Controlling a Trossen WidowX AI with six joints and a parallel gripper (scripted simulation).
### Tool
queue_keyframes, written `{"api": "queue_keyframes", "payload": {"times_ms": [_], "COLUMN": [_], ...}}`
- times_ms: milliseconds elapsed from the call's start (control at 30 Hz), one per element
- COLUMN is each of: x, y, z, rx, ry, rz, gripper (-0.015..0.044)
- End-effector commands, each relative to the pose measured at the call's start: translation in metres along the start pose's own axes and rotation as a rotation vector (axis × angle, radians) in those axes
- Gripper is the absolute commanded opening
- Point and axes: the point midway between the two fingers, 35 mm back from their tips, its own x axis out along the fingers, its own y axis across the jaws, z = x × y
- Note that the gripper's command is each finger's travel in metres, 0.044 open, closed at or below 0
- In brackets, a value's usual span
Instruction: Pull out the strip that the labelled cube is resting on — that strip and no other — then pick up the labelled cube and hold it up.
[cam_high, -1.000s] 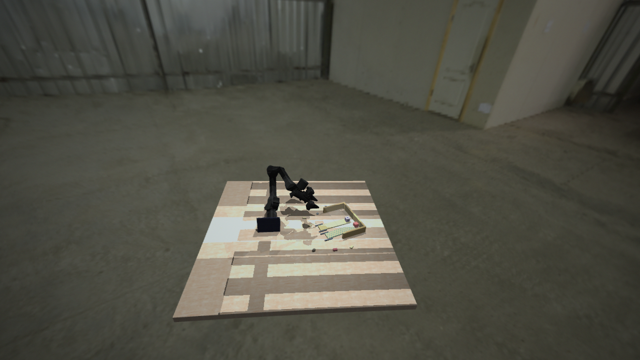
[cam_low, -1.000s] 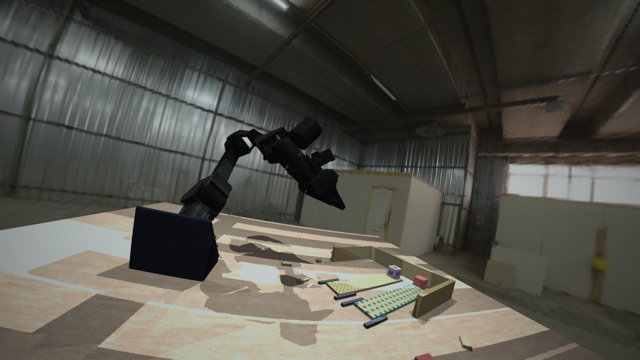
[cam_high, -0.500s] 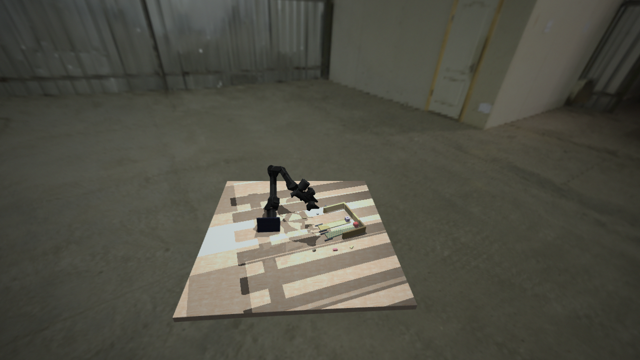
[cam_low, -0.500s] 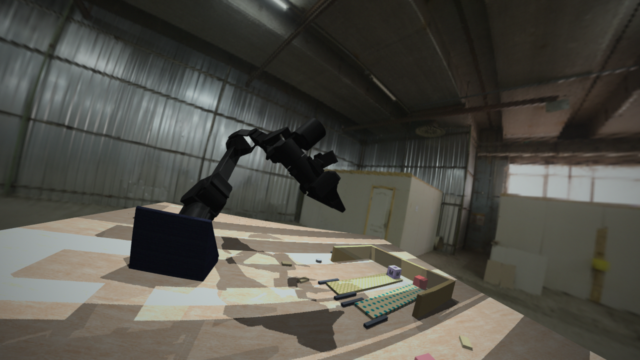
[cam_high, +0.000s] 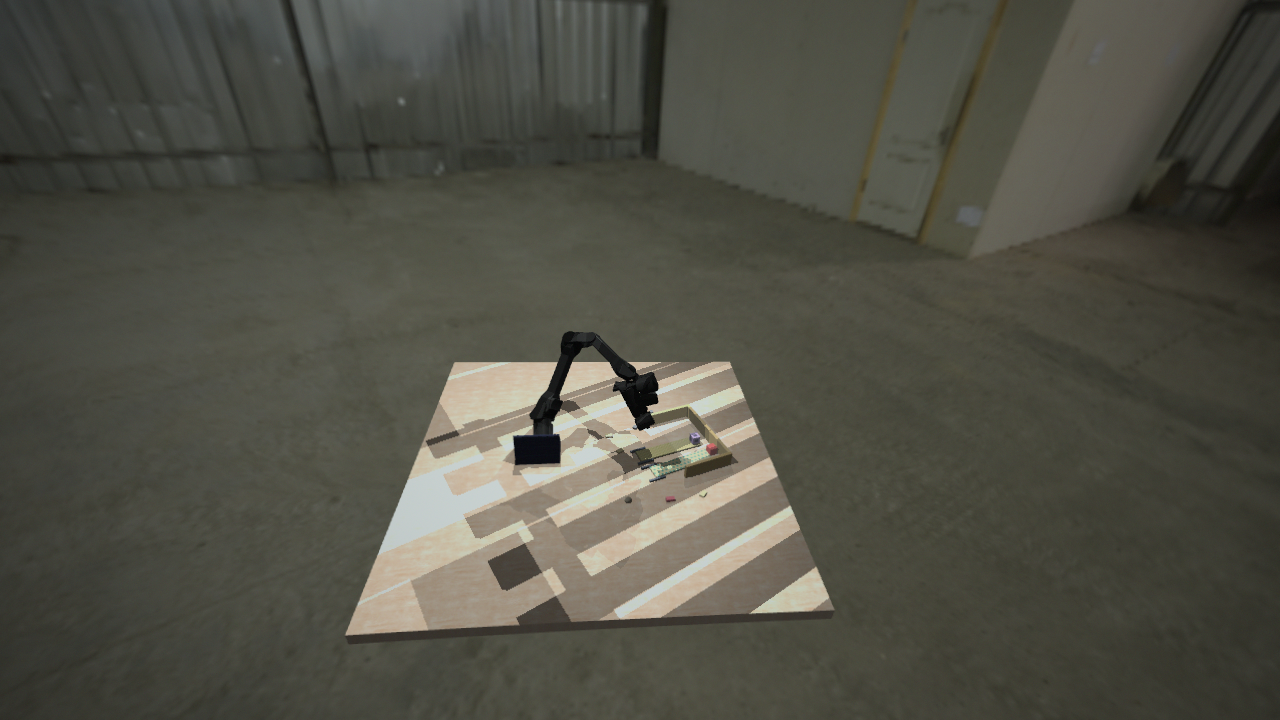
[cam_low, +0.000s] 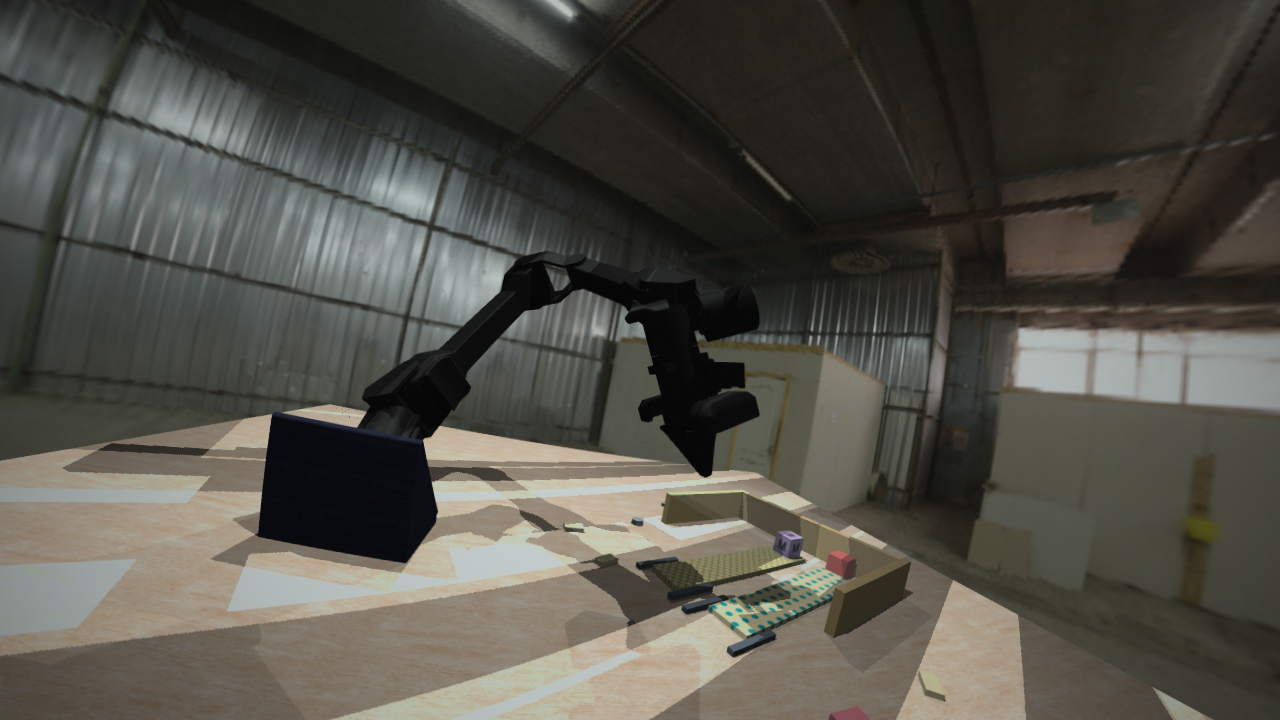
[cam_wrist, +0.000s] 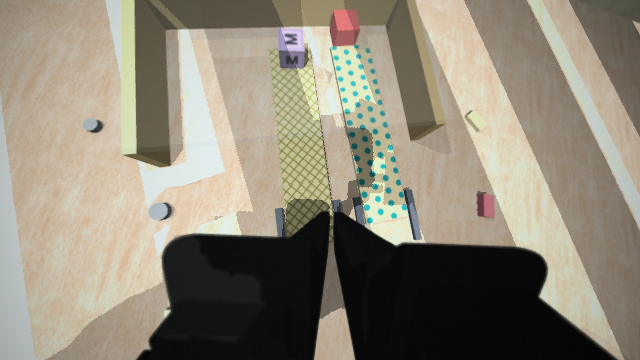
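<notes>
The labelled cube (cam_high: 694, 438) (cam_low: 787, 543) (cam_wrist: 291, 48), purple with the letter M, rests on the far end of the olive crosshatched strip (cam_high: 669, 450) (cam_low: 729, 567) (cam_wrist: 300, 135). A red cube (cam_high: 712, 448) (cam_low: 840, 563) (cam_wrist: 345, 28) stands at the far end of the teal-dotted strip (cam_low: 778, 600) (cam_wrist: 357, 90), which lies to the right in the wrist view; whether it touches that strip is unclear. My gripper (cam_high: 645, 426) (cam_low: 706, 473) (cam_wrist: 330, 219) is shut and empty, above the strips' near ends.
A three-sided olive wall (cam_low: 868, 595) (cam_wrist: 150, 85) surrounds the strips' far ends. Dark rails (cam_low: 751, 642) (cam_wrist: 413, 214) flank both near ends. Grey discs (cam_wrist: 92, 125) (cam_wrist: 160, 211) lie left, and a small red block (cam_wrist: 486, 205) and a pale yellow piece (cam_wrist: 476, 121) lie right in the wrist view.
</notes>
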Motion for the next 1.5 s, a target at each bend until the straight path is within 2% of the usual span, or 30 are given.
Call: {"api": "queue_keyframes", "payload": {"times_ms": [0, 133, 500, 1467], "x": [0.042, 0.053, 0.055, 0.099], "y": [0.002, 0.003, 0.006, 0.01], "z": [-0.01, -0.016, -0.016, -0.033], "rx": [-0.116, -0.152, -0.152, -0.152], "ry": [0.311, 0.422, 0.422, 0.421], "rz": [0.086, 0.137, 0.136, 0.136], "gripper": [0.0, 0.0, 0.0, 0.0]}}
